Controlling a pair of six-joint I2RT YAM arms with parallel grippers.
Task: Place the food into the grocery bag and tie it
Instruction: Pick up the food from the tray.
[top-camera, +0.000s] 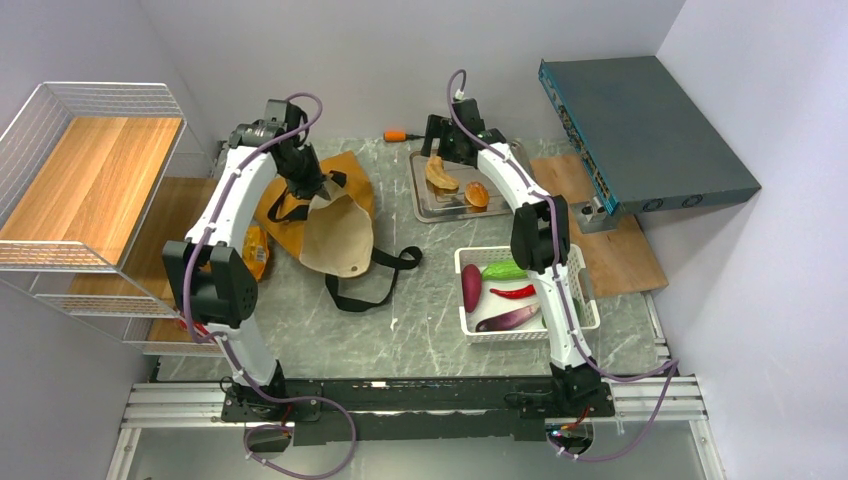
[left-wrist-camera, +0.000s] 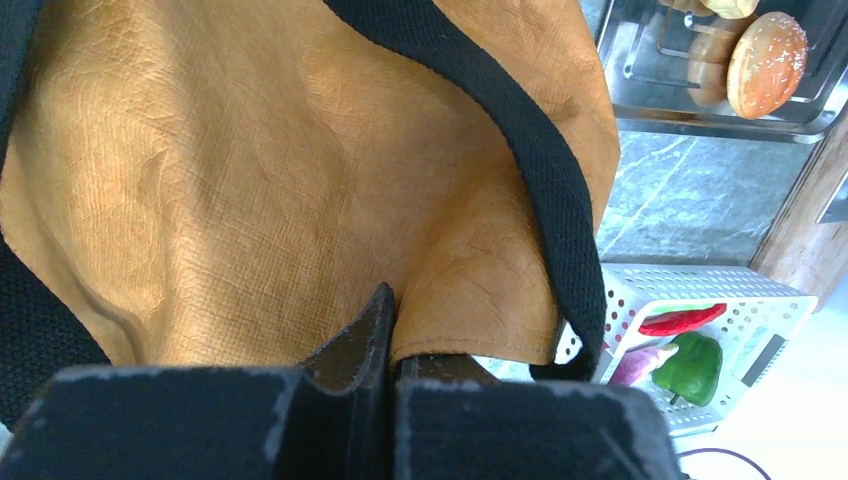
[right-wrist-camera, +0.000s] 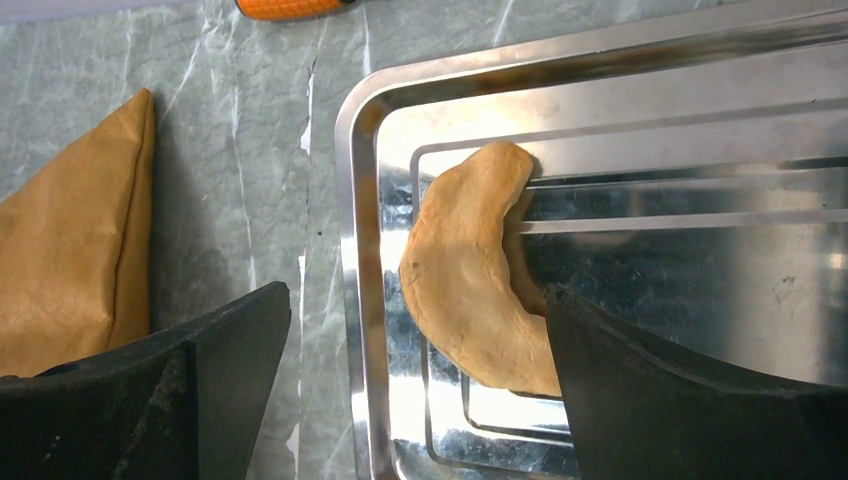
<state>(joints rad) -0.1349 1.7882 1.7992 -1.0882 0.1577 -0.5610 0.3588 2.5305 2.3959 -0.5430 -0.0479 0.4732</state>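
The right pincer (right-wrist-camera: 415, 300) hangs released, jaws spread wide, straddling the crescent bread (right-wrist-camera: 465, 270). One finger sits over the bread's lower end. The other hangs outside the rim of the steel tray (right-wrist-camera: 360, 130), above bare marble. The step in hand looks to be picking up this bread. Done well, it probably means shifting inward first so both fingers drop inside the rim, since closing from here would likely catch the tray edge. Closing across the crescent's narrow body, not along its length, should hold better. A soft squeeze seems wise too, as the bread may crush.

Further along the tray from this pincer lies a round bun (left-wrist-camera: 765, 60), the only other item on it.

The left pincer (left-wrist-camera: 390, 330) is clenched on the edge of the grocery bag (left-wrist-camera: 250, 180), lifting it so the pale lining shows. I see no food inside.

Nearer the arm bases, a white basket (top-camera: 470, 255) holds a purple root (top-camera: 471, 287), a green pepper (top-camera: 503, 270), a red chilli (top-camera: 512, 292) and a dark aubergine (top-camera: 508, 319).
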